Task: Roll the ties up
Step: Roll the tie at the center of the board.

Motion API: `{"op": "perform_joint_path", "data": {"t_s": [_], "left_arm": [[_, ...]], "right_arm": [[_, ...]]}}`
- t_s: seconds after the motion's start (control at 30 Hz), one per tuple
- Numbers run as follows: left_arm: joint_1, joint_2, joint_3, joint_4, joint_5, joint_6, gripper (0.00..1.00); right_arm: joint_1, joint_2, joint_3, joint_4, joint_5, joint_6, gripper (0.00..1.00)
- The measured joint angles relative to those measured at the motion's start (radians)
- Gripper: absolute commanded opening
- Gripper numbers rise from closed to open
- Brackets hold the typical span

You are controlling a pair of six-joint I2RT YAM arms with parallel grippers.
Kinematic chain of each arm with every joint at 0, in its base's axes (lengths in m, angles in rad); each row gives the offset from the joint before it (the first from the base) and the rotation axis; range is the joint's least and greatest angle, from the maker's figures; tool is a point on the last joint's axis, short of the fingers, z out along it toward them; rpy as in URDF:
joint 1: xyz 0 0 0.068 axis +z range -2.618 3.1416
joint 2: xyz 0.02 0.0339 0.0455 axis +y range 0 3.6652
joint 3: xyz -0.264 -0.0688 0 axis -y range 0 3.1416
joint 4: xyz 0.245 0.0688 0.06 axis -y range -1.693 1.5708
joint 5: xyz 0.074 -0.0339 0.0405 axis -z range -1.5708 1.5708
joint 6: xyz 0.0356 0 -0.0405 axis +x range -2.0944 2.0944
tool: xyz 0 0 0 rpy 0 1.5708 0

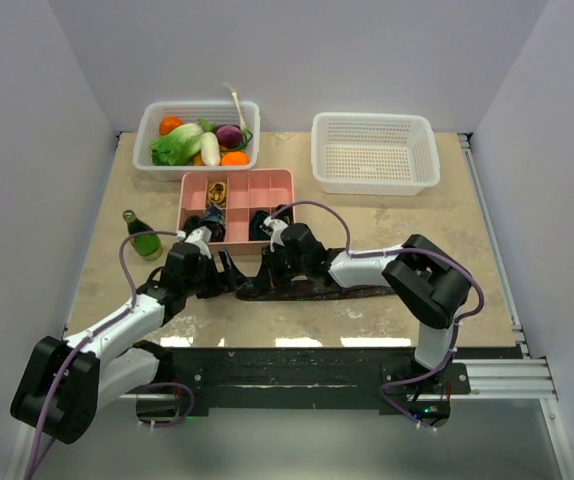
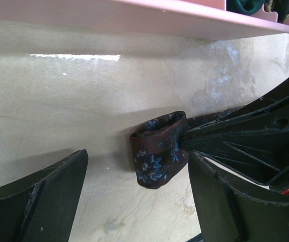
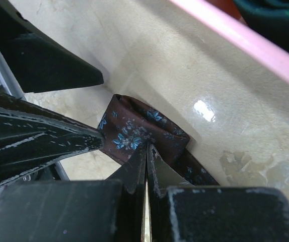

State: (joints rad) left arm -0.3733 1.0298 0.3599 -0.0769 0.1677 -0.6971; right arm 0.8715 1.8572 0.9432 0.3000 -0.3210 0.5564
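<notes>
Just before the tray (image 2: 159, 20), on the table (image 2: 59, 101), the tie (image 2: 157, 156) has one end turned into a small, loose coil. The rest lies flat toward the right. The right gripper (image 3: 147, 151) is pressed together on the fabric just behind the coil. The left gripper (image 2: 136, 157) stands wide apart around the coil and touches nothing. I think the coil is the weak point. It has few turns, so it may spring open if the right gripper releases before the left one holds it. Also, the two grippers are very close, so closing the left one could strike the right one or squash the coil crooked.
</notes>
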Motion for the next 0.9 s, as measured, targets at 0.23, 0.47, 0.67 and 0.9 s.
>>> {"op": "perform_joint_path", "data": {"t_s": [0.23,0.47,0.67,0.9], "left_arm": [[0.000,0.076,-0.045,0.158,0.087,-0.046,0.68],[0.000,0.126,-0.061,0.236,0.130,-0.079,0.61],[0.000,0.180,-0.086,0.330,0.153,-0.103,0.52],[0.001,0.214,-0.122,0.431,0.170,-0.128,0.34]], "right_arm": [[0.000,-0.012,-0.016,-0.001,0.017,0.000,0.00],[0.000,-0.013,-0.029,0.011,0.018,0.005,0.00],[0.000,-0.013,-0.038,0.024,0.017,0.012,0.00],[0.000,-0.030,-0.059,0.034,0.016,0.020,0.00]]}}
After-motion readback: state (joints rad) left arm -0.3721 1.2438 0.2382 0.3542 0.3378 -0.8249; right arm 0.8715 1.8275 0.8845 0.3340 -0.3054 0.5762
